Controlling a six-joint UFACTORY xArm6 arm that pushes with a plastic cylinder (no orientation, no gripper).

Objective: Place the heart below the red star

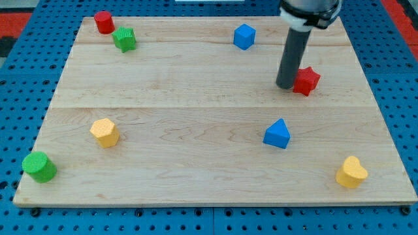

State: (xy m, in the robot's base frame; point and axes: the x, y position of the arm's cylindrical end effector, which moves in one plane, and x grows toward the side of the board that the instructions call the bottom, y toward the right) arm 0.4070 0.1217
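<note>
While heart sits far off: plan a long push.
tip (285,85): bare rod, no jaws, touching red star (306,80) on its left.
yellow heart (351,172): bottom-right corner, well apart.
approach: get behind heart, nudge up-left, skirt blue triangular block (277,134), don't bump star.

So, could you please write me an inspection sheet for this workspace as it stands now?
Surface: wooden board, lying flat on a blue pegboard.
Job's things: yellow heart at the view's bottom right; red star at upper right, far above it.
Clutter: red cylinder, green star, blue cube, blue triangular block, yellow hexagonal block, green cylinder.
Hand: none; my tip sits against the red star's left side, far from the heart.
Cables: nothing seen.
Surroundings: a red strip at the top right corner.
</note>
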